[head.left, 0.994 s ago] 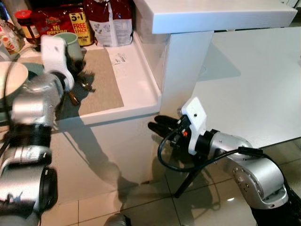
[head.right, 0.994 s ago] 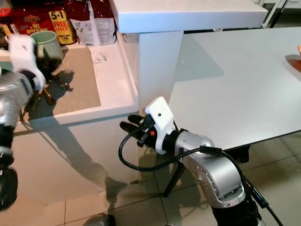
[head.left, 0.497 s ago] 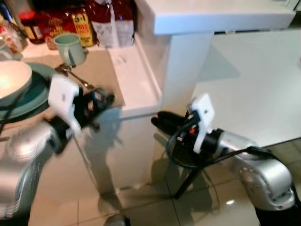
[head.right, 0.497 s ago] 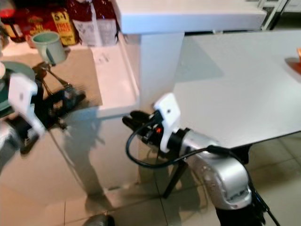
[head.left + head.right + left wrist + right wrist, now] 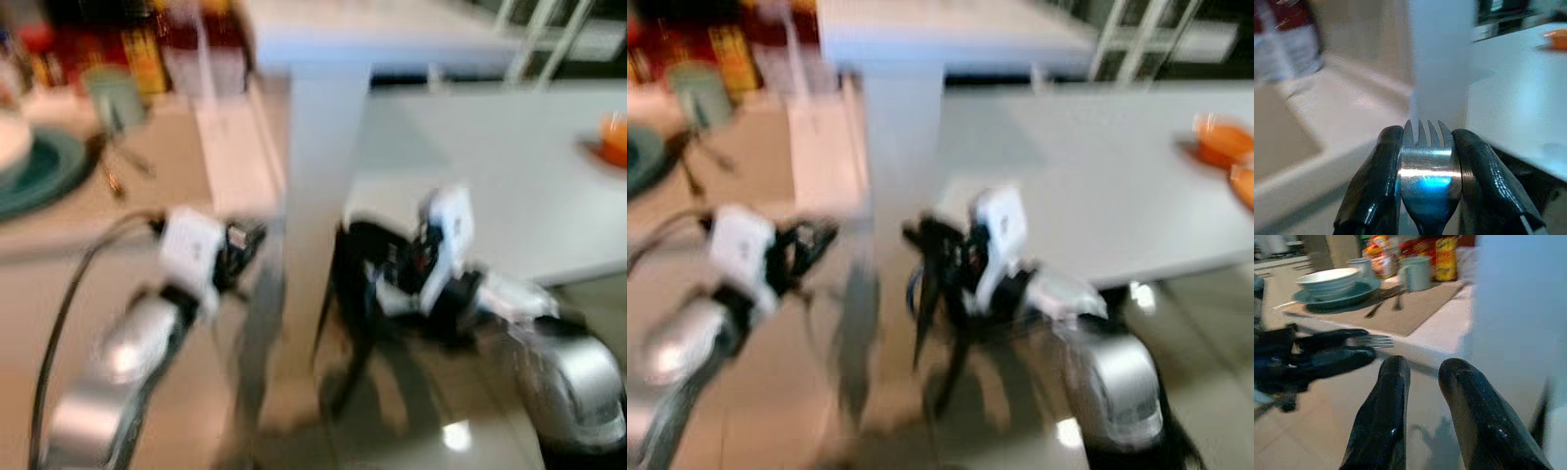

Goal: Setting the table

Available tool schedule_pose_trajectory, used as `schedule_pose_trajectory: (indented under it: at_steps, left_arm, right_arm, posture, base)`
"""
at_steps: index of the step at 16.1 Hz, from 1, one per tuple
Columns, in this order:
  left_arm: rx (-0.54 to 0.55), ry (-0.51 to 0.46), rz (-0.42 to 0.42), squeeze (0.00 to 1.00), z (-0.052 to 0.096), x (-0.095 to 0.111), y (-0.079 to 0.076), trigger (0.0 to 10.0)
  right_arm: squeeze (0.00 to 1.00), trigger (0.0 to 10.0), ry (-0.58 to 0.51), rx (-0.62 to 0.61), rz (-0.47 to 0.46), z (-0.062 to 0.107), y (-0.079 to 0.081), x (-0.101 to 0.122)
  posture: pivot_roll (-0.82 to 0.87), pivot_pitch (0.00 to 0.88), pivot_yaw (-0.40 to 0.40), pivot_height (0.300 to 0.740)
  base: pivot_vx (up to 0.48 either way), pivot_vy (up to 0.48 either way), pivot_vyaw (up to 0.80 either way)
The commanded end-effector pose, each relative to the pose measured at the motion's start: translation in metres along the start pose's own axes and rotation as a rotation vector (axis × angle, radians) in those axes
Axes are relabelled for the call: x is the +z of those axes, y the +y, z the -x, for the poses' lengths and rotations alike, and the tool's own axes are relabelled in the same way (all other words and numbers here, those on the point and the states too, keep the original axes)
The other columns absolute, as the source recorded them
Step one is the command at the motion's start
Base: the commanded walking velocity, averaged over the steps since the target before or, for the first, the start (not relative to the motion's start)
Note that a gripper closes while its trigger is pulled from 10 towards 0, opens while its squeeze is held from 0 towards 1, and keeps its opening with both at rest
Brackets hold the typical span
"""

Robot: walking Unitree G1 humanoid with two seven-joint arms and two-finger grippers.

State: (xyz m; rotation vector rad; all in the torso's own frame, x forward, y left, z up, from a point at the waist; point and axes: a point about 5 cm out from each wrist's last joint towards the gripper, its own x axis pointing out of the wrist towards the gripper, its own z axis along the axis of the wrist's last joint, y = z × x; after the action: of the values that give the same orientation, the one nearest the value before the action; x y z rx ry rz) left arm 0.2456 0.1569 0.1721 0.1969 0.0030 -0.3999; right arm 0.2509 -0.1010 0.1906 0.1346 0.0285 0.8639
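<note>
Now, through the blurred head views, the left gripper (image 5: 245, 240) hangs low just off the white counter edge (image 5: 235, 166), the right gripper (image 5: 348, 259) beside it at the near edge of the long white table (image 5: 490, 176). On the left wrist camera, black fingers (image 5: 1376, 181) clamp a shiny silver metal fork (image 5: 1427, 169), tines pointing outward. From the right wrist, two fingers (image 5: 1386, 416) stand slightly parted, holding nothing; beyond them sit a white bowl (image 5: 1327, 280) on a teal plate (image 5: 1347, 294) and a pale green mug (image 5: 1417, 274)

Your head views look down, blurred, over counter (image 5: 59, 220) and white table (image 5: 1087, 176). Left wrist view sits close behind its fingers (image 5: 1376, 181); right wrist view faces the counter too.
</note>
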Motion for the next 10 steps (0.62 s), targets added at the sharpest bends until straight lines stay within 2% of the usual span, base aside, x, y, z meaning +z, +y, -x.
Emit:
schedule_pose_trajectory:
  at_steps: [1, 4, 5, 7, 8, 9, 10]
  left_arm:
    - [0.022, 0.004, -0.013, 0.0, -0.002, 0.0, 0.001, 10.0]
    - [0.052, 0.011, -0.051, 0.0, -0.011, 0.0, 0.001, 10.0]
    - [0.096, 0.027, -0.081, 0.0, -0.018, -0.002, 0.003, 10.0]
    - [0.096, 0.027, -0.081, 0.0, -0.018, -0.002, 0.003, 10.0]
    - [0.11, 0.03, -0.09, 0.0, -0.025, -0.001, 0.003, 10.0]
    - [0.191, 0.05, -0.095, 0.0, -0.032, -0.001, 0.01, 10.0]
    - [0.265, 0.068, -0.089, 0.0, -0.035, -0.001, 0.021, 10.0]
  right_arm:
    - [0.0, 10.0, -0.005, -0.026, 0.016, 0.003, -0.003, 0.001]
    - [0.0, 10.0, 0.009, -0.056, 0.02, 0.005, -0.007, -0.003]
    - [0.0, 10.0, 0.01, -0.112, 0.033, 0.007, -0.013, -0.003]
    - [0.0, 10.0, 0.01, -0.112, 0.033, 0.007, -0.013, -0.003]
    - [0.0, 10.0, 0.007, -0.173, 0.046, 0.008, -0.02, -0.002]
    - [0.0, 10.0, 0.013, -0.246, 0.063, 0.009, -0.028, -0.001]
    - [0.0, 10.0, 0.042, -0.354, 0.083, 0.01, -0.039, -0.004]
  posture:
    - [0.01, 0.016, -0.051, 0.74]
    - [0.01, 0.013, -0.042, 0.74]
    - [0.0, 0.01, -0.035, 0.74]
    - [0.0, 0.01, -0.035, 0.74]
    - [0.0, 0.009, -0.032, 0.74]
    - [0.0, 0.009, -0.027, 0.74]
    - [0.0, 0.01, -0.022, 0.74]
  base:
    - [0.0, -0.48, 0.8]
    - [0.0, -0.48, 0.8]
    - [0.0, -0.48, 0.8]
    - [0.0, -0.48, 0.8]
    - [0.0, -0.48, 0.8]
    - [0.0, -0.48, 0.8]
    - [0.0, -0.48, 0.0]
